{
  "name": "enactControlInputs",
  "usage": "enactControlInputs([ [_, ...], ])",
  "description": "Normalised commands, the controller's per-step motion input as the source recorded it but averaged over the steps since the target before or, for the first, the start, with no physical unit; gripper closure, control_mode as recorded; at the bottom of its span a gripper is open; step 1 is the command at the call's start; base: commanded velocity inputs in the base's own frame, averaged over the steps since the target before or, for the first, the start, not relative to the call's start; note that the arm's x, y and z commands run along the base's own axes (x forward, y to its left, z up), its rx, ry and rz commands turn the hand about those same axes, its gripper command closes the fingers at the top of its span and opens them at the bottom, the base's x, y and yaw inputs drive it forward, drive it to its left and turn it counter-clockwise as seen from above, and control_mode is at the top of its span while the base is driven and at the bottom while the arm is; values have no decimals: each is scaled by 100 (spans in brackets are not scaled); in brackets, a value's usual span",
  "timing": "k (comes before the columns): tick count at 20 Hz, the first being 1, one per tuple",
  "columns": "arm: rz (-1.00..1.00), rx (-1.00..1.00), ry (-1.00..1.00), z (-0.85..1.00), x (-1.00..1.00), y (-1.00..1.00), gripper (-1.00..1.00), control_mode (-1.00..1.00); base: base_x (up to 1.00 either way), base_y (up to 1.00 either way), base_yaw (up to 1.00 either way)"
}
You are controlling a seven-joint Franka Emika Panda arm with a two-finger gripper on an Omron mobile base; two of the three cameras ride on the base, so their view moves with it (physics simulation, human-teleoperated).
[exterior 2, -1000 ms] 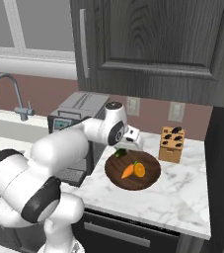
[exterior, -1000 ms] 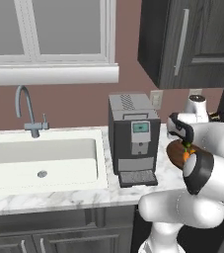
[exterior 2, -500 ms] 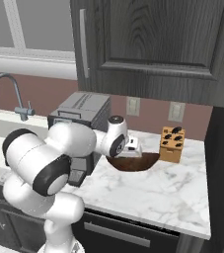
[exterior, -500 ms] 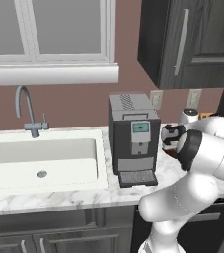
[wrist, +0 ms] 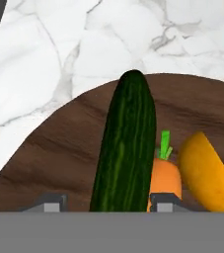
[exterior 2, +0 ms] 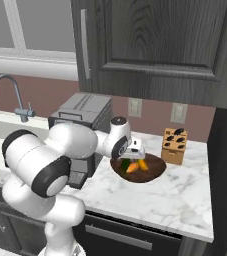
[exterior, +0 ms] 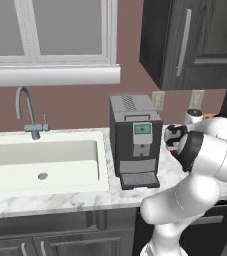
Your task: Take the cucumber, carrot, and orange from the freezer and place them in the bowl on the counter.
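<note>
The dark green cucumber [wrist: 126, 148] lies in the brown wooden bowl [wrist: 49, 163], running between my fingertips. My gripper [wrist: 107, 203] is open low over the bowl, with a clear gap between the left fingertip [wrist: 52, 202] and the cucumber. Beside the cucumber rest the carrot [wrist: 164, 180] with its green top and the orange [wrist: 202, 173]. From the right base view, the gripper [exterior 2: 134, 152] hangs over the bowl [exterior 2: 155, 170] on the white marble counter [exterior 2: 175, 200]. The freezer is out of view.
A coffee machine [exterior 2: 80, 120] stands just left of the bowl, and a tan knife block [exterior 2: 175, 146] just right of it. A sink [exterior: 40, 165] with a faucet [exterior: 27, 112] lies further left. Dark upper cabinets [exterior 2: 150, 45] hang above the counter.
The hand has come down over the bowl with the cucumber, and the jaws have parted from it. The cucumber now rests in the bowl.
</note>
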Motion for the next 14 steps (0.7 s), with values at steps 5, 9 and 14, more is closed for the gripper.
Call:
enactControlInputs([
  [5,-13,7,-7,42,-86,-31,-100,-100,0,0,0],
  [9,-14,12,-10,46,-100,-52,-100,-100,0,0,0],
  [14,-19,13,-19,83,-100,-55,-100,-100,0,0,0],
])
